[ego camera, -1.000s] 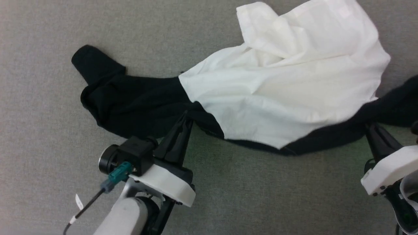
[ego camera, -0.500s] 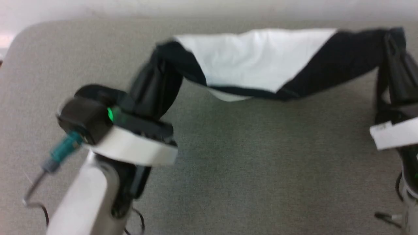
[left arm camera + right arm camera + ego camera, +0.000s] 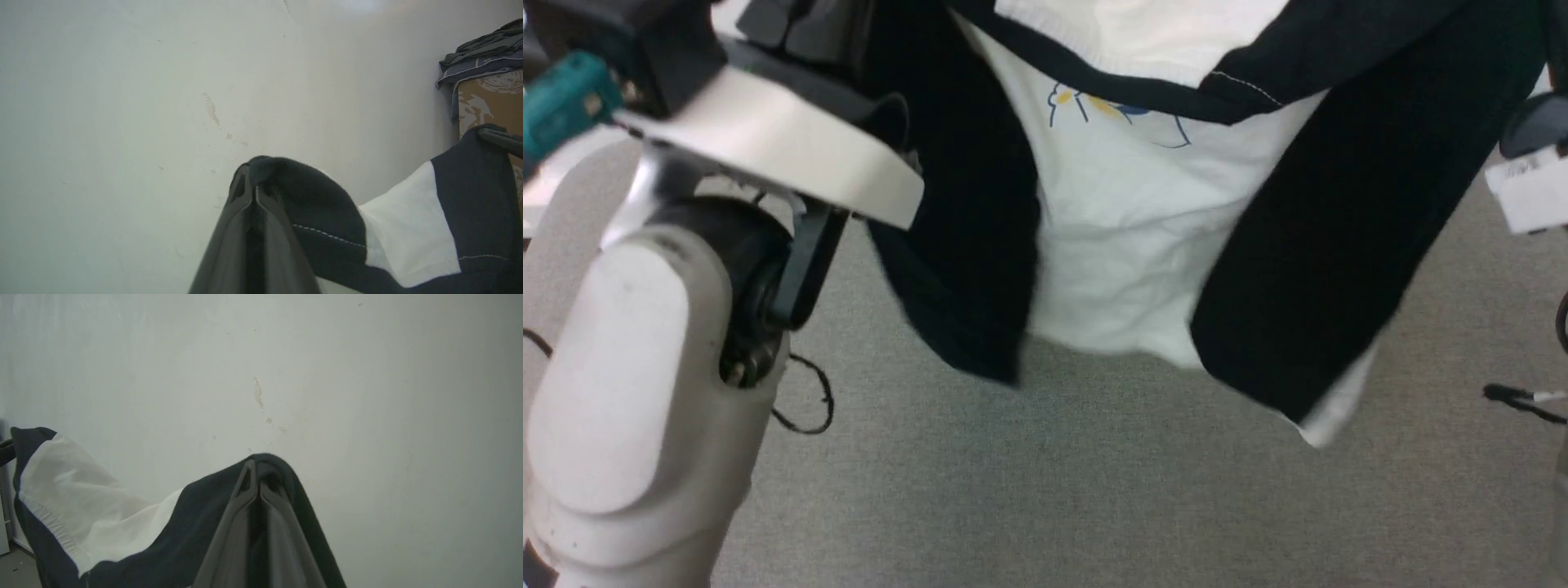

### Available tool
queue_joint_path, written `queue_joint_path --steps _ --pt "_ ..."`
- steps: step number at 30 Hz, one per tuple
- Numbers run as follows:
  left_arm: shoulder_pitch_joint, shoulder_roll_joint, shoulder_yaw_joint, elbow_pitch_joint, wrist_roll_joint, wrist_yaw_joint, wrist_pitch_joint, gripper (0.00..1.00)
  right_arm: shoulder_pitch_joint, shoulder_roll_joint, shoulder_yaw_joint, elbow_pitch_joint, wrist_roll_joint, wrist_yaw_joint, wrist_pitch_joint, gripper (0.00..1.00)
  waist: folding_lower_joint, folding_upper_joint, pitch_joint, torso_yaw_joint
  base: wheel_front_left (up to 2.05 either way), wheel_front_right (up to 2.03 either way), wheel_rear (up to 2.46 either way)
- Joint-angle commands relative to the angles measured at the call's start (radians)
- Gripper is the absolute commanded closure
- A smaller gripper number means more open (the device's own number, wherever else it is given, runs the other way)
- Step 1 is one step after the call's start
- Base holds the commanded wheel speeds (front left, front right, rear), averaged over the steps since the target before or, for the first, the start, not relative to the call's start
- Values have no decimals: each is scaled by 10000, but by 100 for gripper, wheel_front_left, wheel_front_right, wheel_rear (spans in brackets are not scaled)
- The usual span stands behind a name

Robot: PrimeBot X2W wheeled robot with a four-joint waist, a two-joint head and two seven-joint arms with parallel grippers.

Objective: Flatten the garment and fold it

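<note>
Your left gripper (image 3: 254, 192) has its two fingers squeezed tight on a bit of black cloth. Your right gripper (image 3: 258, 484) does the same, with its fingers pinched on black cloth too. Both bits belong to the garment (image 3: 1127, 245), so you are holding it by two spots, one on each side.

From the head view, the garment hangs in the air above the grey surface (image 3: 1094, 490). It is not lying flat. The white middle sags down between the two black sleeves. One sleeve hangs just beside your left arm (image 3: 629, 367), and the other hangs on the right side. A small blue and yellow drawing (image 3: 1119, 110) shows near the top of the white part, under the black neck edge.

In the left wrist view, a brown box (image 3: 488, 102) with pale swirls stands at the right edge, against the pale wall (image 3: 163, 102). A pile of folded clothes (image 3: 478, 53), dark grey and blue, sits at the top of it. You cannot tell what is deeper inside the box, because the pile covers its top. The garment is in front of the box, not in it.
</note>
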Motion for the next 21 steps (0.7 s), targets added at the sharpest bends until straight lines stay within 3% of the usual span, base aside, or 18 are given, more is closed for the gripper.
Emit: queue_joint_path --steps 1,10,16,21 --pt "-289 24 12 121 -88 -85 258 100 -300 19 5 120 217 -9 252 100 2 -1 -140 -68 0 0 0" --pt "-1024 -272 -145 930 -622 -92 1217 100 -1146 103 -111 635 638 -9 1539 100 2 -1 491 -102 0 0 0" --pt "-2418 -277 -298 2103 -514 -233 1869 100 -2539 -150 -18 1450 519 -9 2145 100 2 -1 2065 -173 0 0 0" --pt "-4429 -275 -343 3263 67 -326 1859 100 -4696 -695 437 2647 24 -9 1805 100 2 -1 3599 -254 0 0 0"
